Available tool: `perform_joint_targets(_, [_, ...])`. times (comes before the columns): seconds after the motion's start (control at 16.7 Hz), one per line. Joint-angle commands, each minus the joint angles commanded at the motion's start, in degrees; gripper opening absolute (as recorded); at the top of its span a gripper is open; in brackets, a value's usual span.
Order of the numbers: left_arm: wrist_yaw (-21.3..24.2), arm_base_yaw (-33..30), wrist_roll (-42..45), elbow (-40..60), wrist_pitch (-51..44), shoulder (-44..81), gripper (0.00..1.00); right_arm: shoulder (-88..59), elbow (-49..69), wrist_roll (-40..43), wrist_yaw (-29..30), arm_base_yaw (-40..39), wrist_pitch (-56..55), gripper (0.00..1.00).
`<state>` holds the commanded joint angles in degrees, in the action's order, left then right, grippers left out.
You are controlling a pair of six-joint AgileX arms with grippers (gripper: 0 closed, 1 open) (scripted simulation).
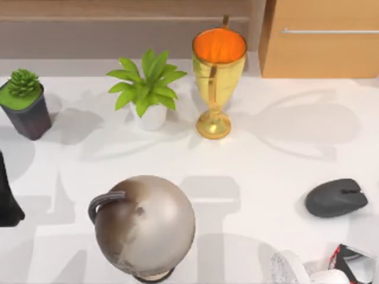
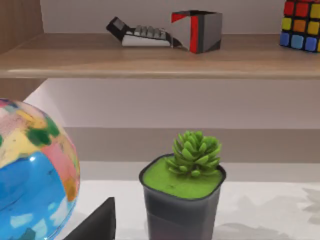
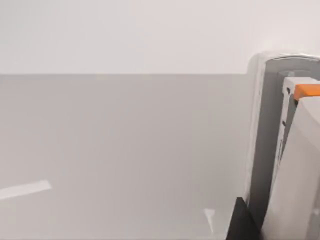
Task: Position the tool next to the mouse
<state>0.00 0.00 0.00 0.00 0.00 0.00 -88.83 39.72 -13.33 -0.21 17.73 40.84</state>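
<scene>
The mouse, dark grey and oval, lies flat on the white table at the right side. The tool is a white and grey body with an orange part, seen very close in the right wrist view, upright over the bare table. My right gripper is out of the top view. It holds the tool. My left gripper is parked at the left edge of the table.
A large globe stands front centre-left. Along the back stand a golden trophy, a leafy plant in a white pot and a succulent in a dark pot. A bare strip lies between globe and mouse.
</scene>
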Motion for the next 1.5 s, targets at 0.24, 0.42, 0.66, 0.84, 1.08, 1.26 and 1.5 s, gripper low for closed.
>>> perform_joint_targets(0.24, [0.0, 0.0, 0.0, 0.0, 0.0, 0.0, 1.00, 0.2, 0.1, -0.1, 0.0, 0.1, 0.2, 0.00])
perform_joint_targets(0.42, [0.0, 0.0, 0.0, 0.0, 0.0, 0.0, 1.00, 1.7, 1.8, 0.1, 0.0, 0.0, 3.4, 0.00])
perform_joint_targets(0.66, [0.0, 0.0, 0.0, 0.0, 0.0, 0.0, 1.00, 4.1, 4.1, 0.1, 0.0, 0.1, 8.1, 0.00])
perform_joint_targets(0.84, [0.0, 0.0, 0.0, 0.0, 0.0, 0.0, 1.00, 3.9, 4.0, 0.0, 0.0, 0.1, 8.1, 0.00])
perform_joint_targets(1.08, [0.0, 0.0, 0.0, 0.0, 0.0, 0.0, 1.00, 1.4, 7.7, -0.2, -0.5, -0.6, 9.8, 0.00])
perform_joint_targets(1.26, [0.0, 0.0, 0.0, 0.0, 0.0, 0.0, 1.00, -3.8, 16.4, -0.2, -1.4, -2.7, 13.1, 0.00])
perform_joint_targets(1.5, [0.0, 0.0, 0.0, 0.0, 0.0, 0.0, 1.00, -14.3, 32.8, 0.0, -2.3, -8.1, 18.6, 0.00])
